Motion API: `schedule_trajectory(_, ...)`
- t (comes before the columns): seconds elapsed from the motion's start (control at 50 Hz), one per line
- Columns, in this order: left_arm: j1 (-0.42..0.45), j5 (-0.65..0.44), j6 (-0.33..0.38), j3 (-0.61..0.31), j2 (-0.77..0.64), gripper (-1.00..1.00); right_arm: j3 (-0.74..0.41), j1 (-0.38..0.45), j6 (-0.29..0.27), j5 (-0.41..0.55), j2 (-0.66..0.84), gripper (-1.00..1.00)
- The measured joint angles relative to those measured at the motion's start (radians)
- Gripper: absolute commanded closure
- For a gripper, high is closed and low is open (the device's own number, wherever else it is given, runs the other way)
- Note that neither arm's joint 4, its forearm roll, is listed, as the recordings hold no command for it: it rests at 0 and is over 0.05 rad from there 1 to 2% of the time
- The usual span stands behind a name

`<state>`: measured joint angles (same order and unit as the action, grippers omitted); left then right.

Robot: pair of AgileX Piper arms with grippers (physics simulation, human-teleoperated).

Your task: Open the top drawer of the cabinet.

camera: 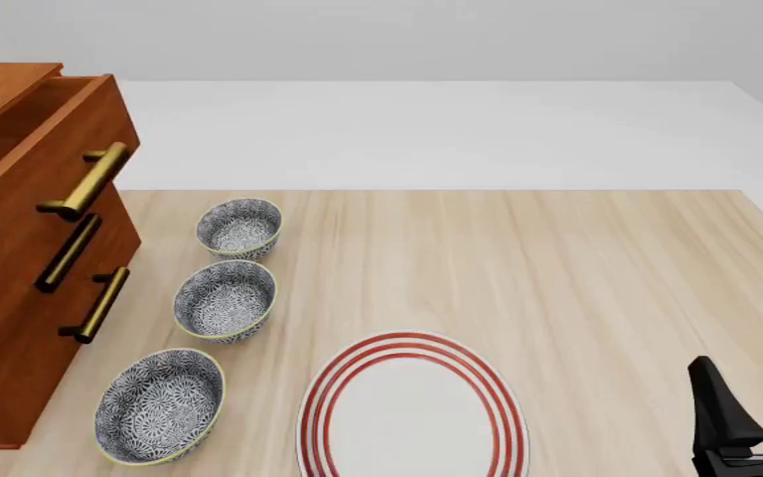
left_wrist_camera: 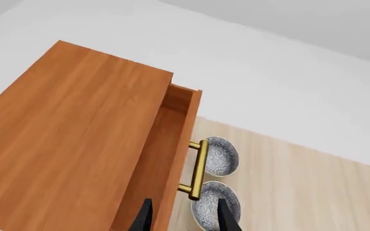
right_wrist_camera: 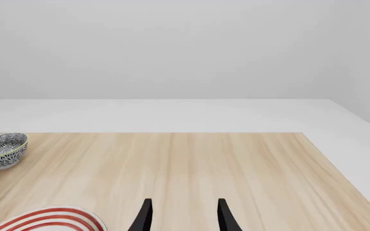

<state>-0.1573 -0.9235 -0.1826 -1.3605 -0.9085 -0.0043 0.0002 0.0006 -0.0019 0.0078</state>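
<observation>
At the table's left, the reddish-brown wooden top drawer [camera: 37, 139] stands partly out of the tall 3-drawer wooden cabinet [camera: 11, 328].
Both the left gripper [left_wrist_camera: 182, 215] and the right gripper [camera: 753, 393] are spread, holding nothing.

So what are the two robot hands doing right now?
Left gripper: open, holding nothing.
Right gripper: open, holding nothing.

Matte black, tapered right gripper [camera: 758, 402] fingers

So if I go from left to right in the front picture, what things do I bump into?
cabinet → three patterned bowls → red-striped plate → right gripper
</observation>
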Motion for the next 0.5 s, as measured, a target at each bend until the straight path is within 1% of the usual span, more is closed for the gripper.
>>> schedule_trajectory(0.22,-0.008,0.025,-0.015,0.033,-0.053,-1.00,0.000,0.000,0.000,0.000,0.000,-1.00)
schedule_trajectory(0.5,0.000,0.033,-0.015,0.040,-0.105,-1.00,0.000,0.000,0.000,0.000,0.000,-1.00)
